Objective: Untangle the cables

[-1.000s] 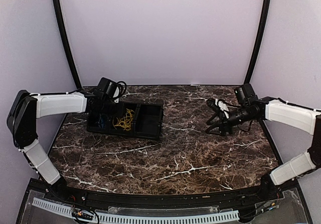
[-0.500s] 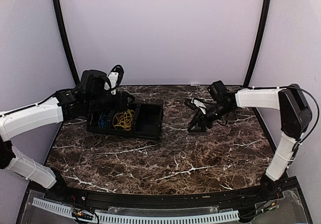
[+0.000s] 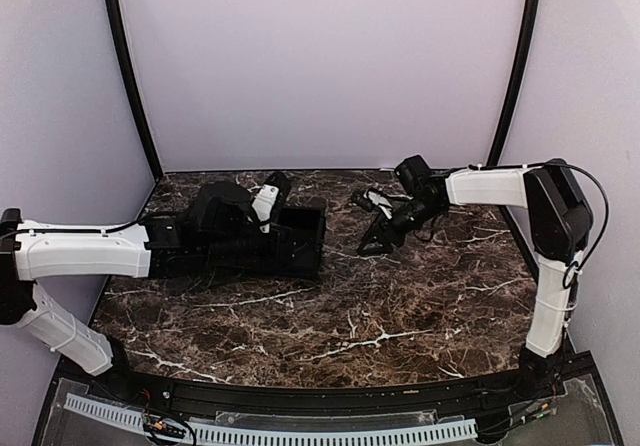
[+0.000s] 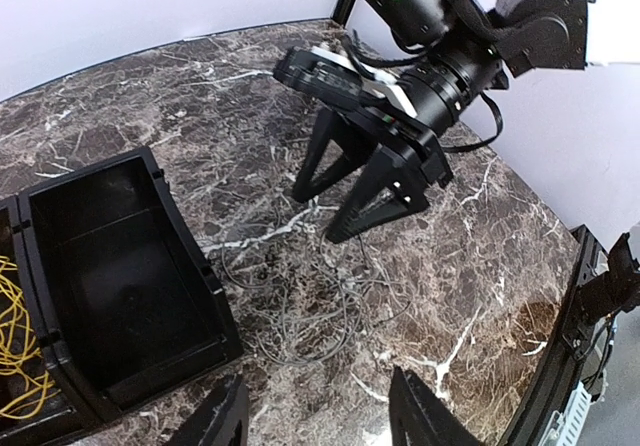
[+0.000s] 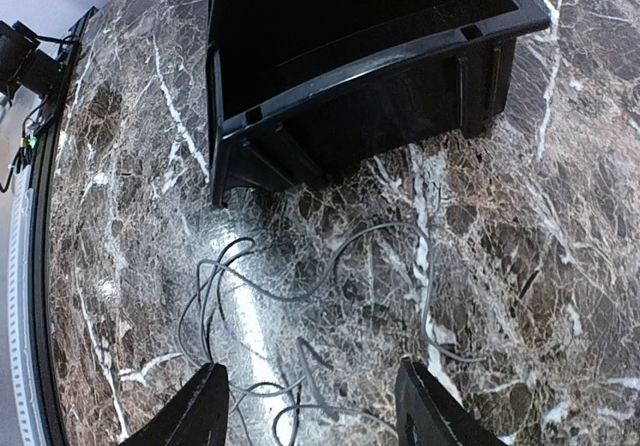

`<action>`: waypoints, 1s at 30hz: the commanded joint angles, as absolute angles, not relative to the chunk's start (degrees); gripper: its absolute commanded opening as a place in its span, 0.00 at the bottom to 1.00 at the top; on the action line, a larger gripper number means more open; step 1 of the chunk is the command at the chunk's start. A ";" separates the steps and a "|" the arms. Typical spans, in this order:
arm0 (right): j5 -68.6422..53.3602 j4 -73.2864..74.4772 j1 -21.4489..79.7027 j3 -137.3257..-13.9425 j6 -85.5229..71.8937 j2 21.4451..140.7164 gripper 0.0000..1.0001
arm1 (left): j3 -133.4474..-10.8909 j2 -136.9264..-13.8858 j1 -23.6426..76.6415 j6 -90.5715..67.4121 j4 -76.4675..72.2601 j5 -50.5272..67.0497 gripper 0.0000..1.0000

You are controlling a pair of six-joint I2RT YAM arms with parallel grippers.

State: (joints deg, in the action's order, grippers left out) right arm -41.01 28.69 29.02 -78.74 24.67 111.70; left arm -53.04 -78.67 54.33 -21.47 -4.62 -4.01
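Observation:
A thin black cable [image 4: 310,306] lies in a loose tangle on the marble just right of the black tray [image 4: 190,266]; it also shows in the right wrist view [image 5: 300,291]. The yellow cable [image 4: 15,351] lies in the tray's middle compartment. The blue cable is hidden under my left arm. My left gripper [image 4: 320,418] is open and empty, above the tray's right end [image 3: 290,228], with the black cable ahead of it. My right gripper [image 3: 375,241] is open and empty, with its fingertips [image 4: 340,232] at the tangle's far edge; the cable lies between its fingers [image 5: 315,411].
The tray's right compartment [image 5: 350,26] is empty. The tray's wall [image 5: 340,96] stands close to the tangle. The two grippers face each other across the cable. Purple walls and black posts enclose the table's back and sides.
My left arm has swung right and stretched out over the tray, covering the blue and yellow cables in the top view. My right gripper has moved left toward the tray's right end.

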 commanded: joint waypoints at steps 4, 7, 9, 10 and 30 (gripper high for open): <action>-47.18 31.72 29.62 -85.08 24.27 116.56 0.36 | -53.06 -81.03 56.11 -21.98 -8.04 -4.73 0.50; -49.33 32.52 29.62 -85.12 25.02 116.55 0.15 | -53.15 -81.94 56.25 -21.83 -9.21 -4.45 0.50; -50.07 32.25 29.62 -84.15 25.45 115.09 0.02 | -53.16 -82.94 56.29 -21.49 -9.96 -4.39 0.50; -50.35 32.31 29.62 -83.78 25.67 113.93 0.00 | -53.17 -83.88 56.36 -21.19 -10.34 -4.24 0.50; -57.38 50.04 29.62 -99.23 27.62 93.04 0.00 | -63.88 -106.10 59.79 -9.53 -43.03 -8.26 0.58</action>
